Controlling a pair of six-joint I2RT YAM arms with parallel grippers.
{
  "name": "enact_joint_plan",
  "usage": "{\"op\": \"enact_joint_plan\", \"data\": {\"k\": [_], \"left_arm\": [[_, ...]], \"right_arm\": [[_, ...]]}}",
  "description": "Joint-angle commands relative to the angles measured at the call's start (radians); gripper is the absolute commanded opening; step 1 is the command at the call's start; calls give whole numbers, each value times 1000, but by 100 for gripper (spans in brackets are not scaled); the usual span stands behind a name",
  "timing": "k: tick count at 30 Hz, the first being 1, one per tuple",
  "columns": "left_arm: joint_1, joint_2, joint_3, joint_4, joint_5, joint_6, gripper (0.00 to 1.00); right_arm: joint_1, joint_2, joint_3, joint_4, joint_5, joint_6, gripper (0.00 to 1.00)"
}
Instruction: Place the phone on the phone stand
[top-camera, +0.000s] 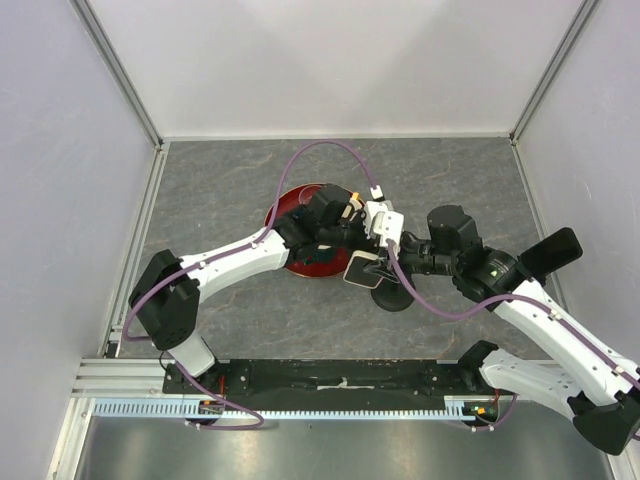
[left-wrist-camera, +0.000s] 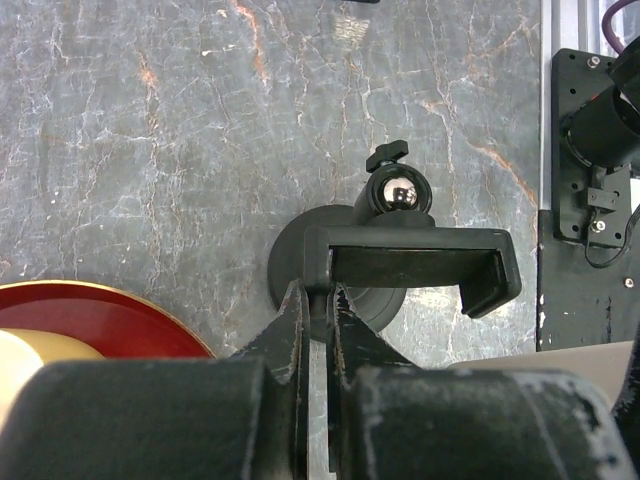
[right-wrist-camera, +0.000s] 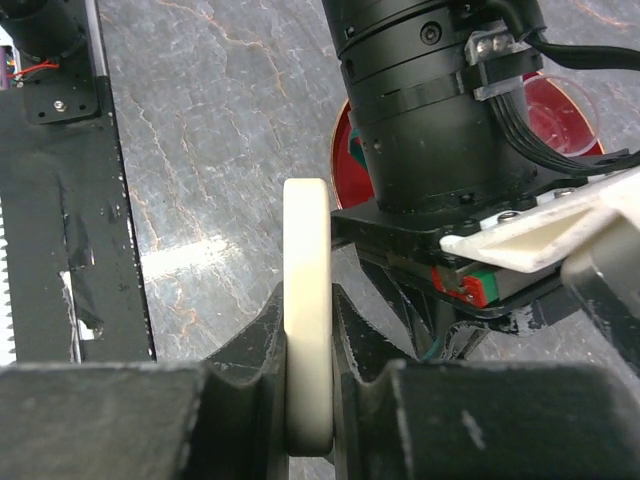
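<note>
Right fingers (right-wrist-camera: 352, 345) were clamped on the cream phone (right-wrist-camera: 307, 250), holding it edge-up above the counter (right-wrist-camera: 200, 150), close to the phone stand (left-wrist-camera: 410, 250). Left fingers (left-wrist-camera: 295, 325) pinched that stand at 1 lower corner. The phone looked rigid, smooth-sided and fairly light, so gripping across its 2 broad faces seemed soundest.
</note>
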Motion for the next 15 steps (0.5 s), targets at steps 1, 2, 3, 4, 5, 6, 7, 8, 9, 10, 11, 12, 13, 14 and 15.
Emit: {"op": "enact_joint_plan", "data": {"k": [1,2,3,4,5,6,7,8,9,10,11,12,13,14,15], "left_arm": [[-32,-60,-7,4,95,39,2],[-33,-60,-7,4,98,39,2],[-33,-60,-10,4,100,40,2],[-33,-63,-11,4,103,42,2],[-33,-63,-14,6,107,46,2],[-33,-65,-19,7,109,50,2],[-33,-63,-22,7,113,54,2],[-33,-62,-24,9,113,56,2],[-33,-59,-24,4,113,60,2],[-33,-57,-22,-2,116,63,2],[-33,-54,-21,-7,117,71,2],[-33,-52,-22,-5,117,74,2],[-33,-51,-24,-7,121,77,2],[-33,-49,-25,-5,123,77,2],[-32,-48,-28,-2,133,79,2]], "right_arm": [[-54,-8,3,191,-74,-34,0],[-58,-6,-2,194,-74,-38,0],[-63,-6,-13,194,-74,-49,0],[-81,-6,-19,194,-77,-55,0],[-92,-3,-23,194,-85,-61,0],[-103,-1,-28,192,-100,-66,0],[-121,-1,-30,191,-113,-74,0],[-127,-1,-30,191,-122,-78,0],[-130,-1,-30,183,-127,-83,0],[-133,0,-27,169,-125,-110,0],[-138,3,-22,136,-117,-118,0],[-140,2,-20,130,-114,-129,0],[-141,-3,-23,123,-119,-137,0],[-143,-15,-28,125,-123,-150,0],[-147,-20,-39,128,-122,-161,0]]}}
